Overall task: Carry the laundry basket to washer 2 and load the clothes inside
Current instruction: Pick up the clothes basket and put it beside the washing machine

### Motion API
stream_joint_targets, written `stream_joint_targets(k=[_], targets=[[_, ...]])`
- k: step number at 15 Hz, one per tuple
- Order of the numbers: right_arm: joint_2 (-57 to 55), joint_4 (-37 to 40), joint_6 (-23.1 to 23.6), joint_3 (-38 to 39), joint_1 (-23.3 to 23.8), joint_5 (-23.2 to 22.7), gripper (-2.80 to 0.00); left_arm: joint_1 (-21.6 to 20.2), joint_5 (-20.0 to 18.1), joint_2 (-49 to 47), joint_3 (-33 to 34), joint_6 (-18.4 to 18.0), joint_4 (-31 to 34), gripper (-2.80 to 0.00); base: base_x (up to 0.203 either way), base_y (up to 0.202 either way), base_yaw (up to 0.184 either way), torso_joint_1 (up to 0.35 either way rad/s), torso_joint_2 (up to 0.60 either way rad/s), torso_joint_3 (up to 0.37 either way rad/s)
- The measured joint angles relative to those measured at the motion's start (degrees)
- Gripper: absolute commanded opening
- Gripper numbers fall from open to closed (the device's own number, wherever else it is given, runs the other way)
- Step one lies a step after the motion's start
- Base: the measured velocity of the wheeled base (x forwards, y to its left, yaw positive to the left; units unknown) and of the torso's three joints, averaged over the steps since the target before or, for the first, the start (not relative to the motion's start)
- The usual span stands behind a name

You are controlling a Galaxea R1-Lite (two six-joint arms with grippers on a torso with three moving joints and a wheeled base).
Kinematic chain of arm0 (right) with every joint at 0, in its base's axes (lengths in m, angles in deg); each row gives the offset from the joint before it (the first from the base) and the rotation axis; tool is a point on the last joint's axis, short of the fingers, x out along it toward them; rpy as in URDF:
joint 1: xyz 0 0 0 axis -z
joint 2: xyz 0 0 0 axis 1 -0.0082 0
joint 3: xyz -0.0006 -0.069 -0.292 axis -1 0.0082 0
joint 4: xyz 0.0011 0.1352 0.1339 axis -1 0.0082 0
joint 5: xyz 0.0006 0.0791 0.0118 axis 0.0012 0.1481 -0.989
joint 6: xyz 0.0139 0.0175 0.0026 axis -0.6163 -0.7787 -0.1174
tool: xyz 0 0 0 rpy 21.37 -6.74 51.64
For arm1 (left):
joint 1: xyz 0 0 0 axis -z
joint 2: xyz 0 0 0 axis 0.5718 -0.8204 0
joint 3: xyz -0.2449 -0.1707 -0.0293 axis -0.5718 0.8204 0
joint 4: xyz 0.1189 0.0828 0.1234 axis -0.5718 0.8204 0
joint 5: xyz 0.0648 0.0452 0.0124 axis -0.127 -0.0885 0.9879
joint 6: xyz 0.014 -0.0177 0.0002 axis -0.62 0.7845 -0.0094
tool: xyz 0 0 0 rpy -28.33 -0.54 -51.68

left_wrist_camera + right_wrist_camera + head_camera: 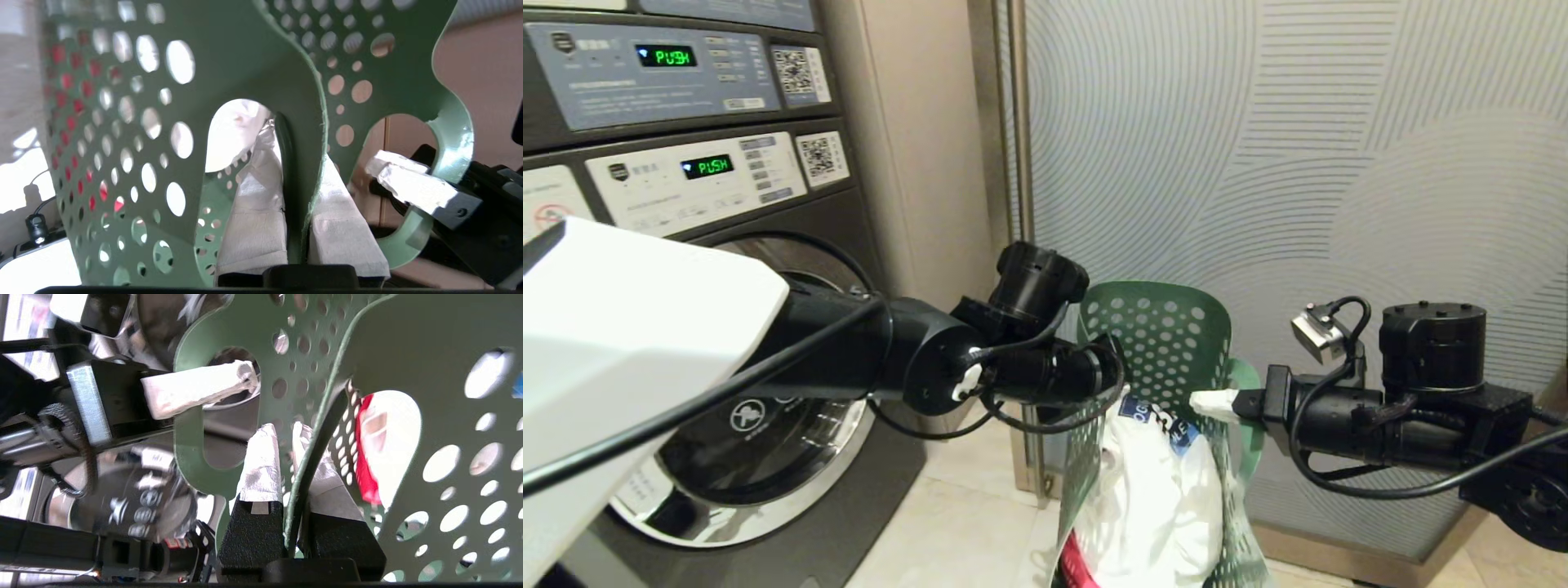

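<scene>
The laundry basket is hanging in the air, right of a grey washer. The left gripper and the right gripper are each pinching its thin rim. It is green with round holes, looking light and bendy, so two grips help. The clothes, white and red, are sitting soft inside.

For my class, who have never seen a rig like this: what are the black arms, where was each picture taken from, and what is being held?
This is a two-armed robot. One picture looks down from its head; the others come from cameras on each wrist. The left end effector and right end effector are each shut on a side of the green laundry basket, holding it off the floor. Clothes, white and red, lie inside. A grey front-load washer stands to the left, its door shut.
</scene>
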Motion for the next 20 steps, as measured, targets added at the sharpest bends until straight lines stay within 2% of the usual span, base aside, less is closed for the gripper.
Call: stream_joint_targets(k=[7, 20], targets=[[-0.1, -0.1, -0.1, 0.7, 0.0, 0.0, -2.8, 0.2, 0.1, -0.1, 0.0, 0.4, 0.0, -2.8, -0.005, -0.002, 0.134, 0.004, 0.0, 0.003], [-0.2, 0.0, 0.0, 1.3, 0.0, 0.0, -2.8, 1.1, 0.0, -0.2, 0.2, 0.3, 0.0, -2.8, 0.002, -0.006, 0.175, 0.001, 0.0, 0.003]])
